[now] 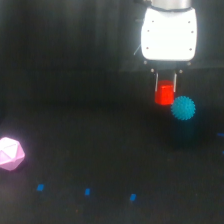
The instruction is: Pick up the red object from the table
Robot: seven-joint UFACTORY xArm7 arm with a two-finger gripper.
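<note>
The red object [164,95] is a small bright red-orange block held between the two thin fingers of my gripper [165,91], under the white gripper body [168,34] at the upper right. The gripper is shut on it. The block appears lifted off the black table [100,150], though the dark surface makes the height hard to judge. The cyan spiky ball [183,108] sits just to the lower right of the block, very close to it or touching it.
A pink faceted polyhedron [10,153] lies at the exterior view's far left. Small blue marks [87,191] dot the table near the front. The background is dark.
</note>
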